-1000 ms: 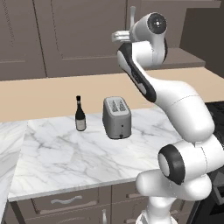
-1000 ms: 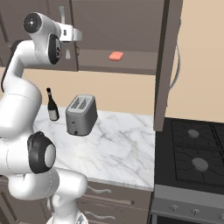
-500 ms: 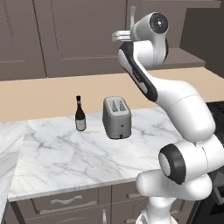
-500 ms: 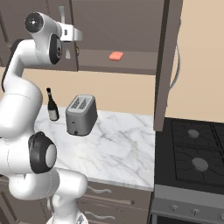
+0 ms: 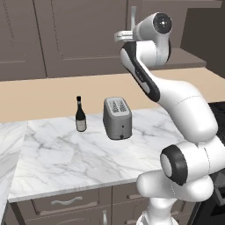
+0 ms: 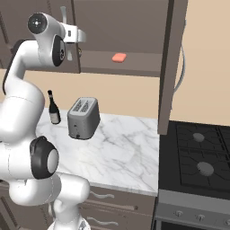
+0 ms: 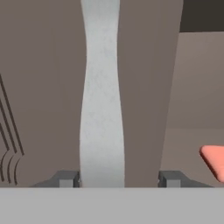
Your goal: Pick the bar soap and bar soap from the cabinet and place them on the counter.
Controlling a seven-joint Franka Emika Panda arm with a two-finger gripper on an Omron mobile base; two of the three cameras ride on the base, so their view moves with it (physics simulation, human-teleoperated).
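Note:
One salmon-pink bar soap (image 6: 119,57) lies on the lower shelf of the open cabinet (image 6: 134,22); its corner (image 7: 214,162) shows at the right of the hand view. The second bar soap is hidden. My gripper (image 7: 118,179) is open, its fingertips (image 7: 65,179) standing either side of a closed door's long silver handle (image 7: 101,96) without touching it. From the base views the gripper (image 5: 121,36) (image 6: 83,36) is raised high against that handle (image 5: 132,17), left of the soap. The white marble counter (image 5: 66,158) (image 6: 121,148) lies below.
A silver toaster (image 5: 117,117) (image 6: 83,117) and a dark bottle (image 5: 80,115) (image 6: 54,108) stand at the back of the counter. The cabinet's swung-open door (image 6: 173,67) juts forward at the right, above a black stove (image 6: 202,157). Drawers (image 5: 66,202) run under the counter.
The arm's upper joints have edged slightly; the gripper stays at the handle. The soap, toaster and bottle are unmoved.

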